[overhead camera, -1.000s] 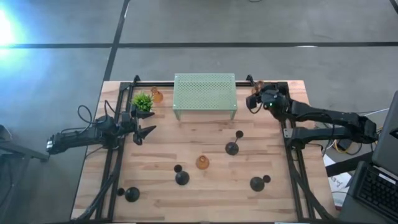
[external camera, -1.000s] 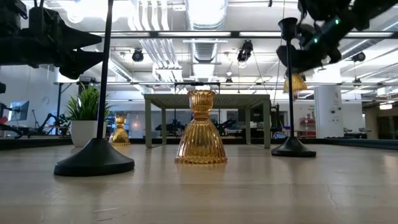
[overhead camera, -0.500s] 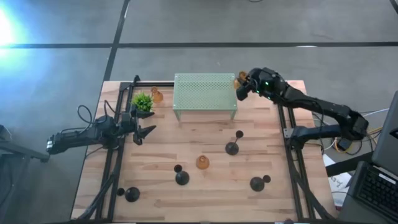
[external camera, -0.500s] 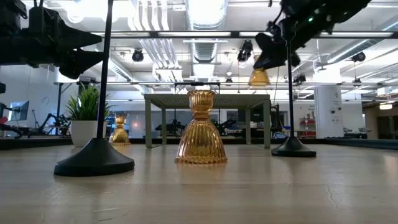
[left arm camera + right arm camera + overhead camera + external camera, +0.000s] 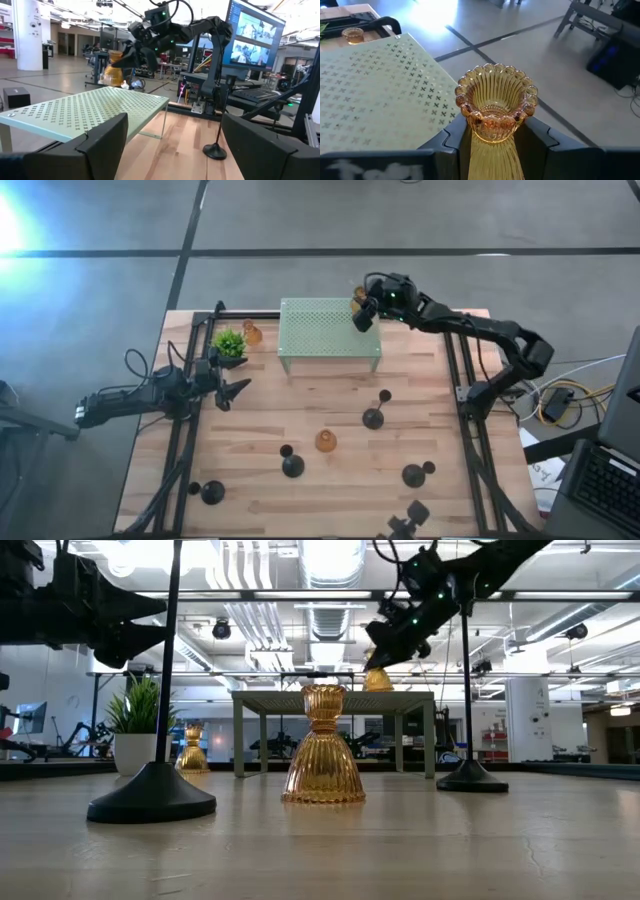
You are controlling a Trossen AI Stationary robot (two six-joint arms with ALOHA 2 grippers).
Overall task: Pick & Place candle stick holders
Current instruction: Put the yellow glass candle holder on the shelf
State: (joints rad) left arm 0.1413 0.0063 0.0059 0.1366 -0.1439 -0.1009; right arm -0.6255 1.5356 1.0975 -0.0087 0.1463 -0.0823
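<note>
From above, the right gripper (image 5: 364, 311) is clamped on an amber candle stick holder (image 5: 356, 302) over the far right corner of the mint-green perforated stand (image 5: 329, 331). The left gripper (image 5: 228, 393) waits with fingers spread, just nearer than the potted plant (image 5: 229, 341); a second amber holder (image 5: 251, 333) sits right of that plant. Nearer than the right gripper, four black holders (image 5: 373, 418) and a third amber holder (image 5: 325, 441) stand on the table (image 5: 260, 430).

At table level, the carried holder (image 5: 377, 680) hangs just above the stand's top (whether it touches, I cannot tell).

The left wrist view shows its own fingers (image 5: 100, 142) wide apart, the stand ahead.

The right wrist view shows both fingers (image 5: 540, 137) pressed against the ribbed amber body (image 5: 495, 107), scalloped cup up.
</note>
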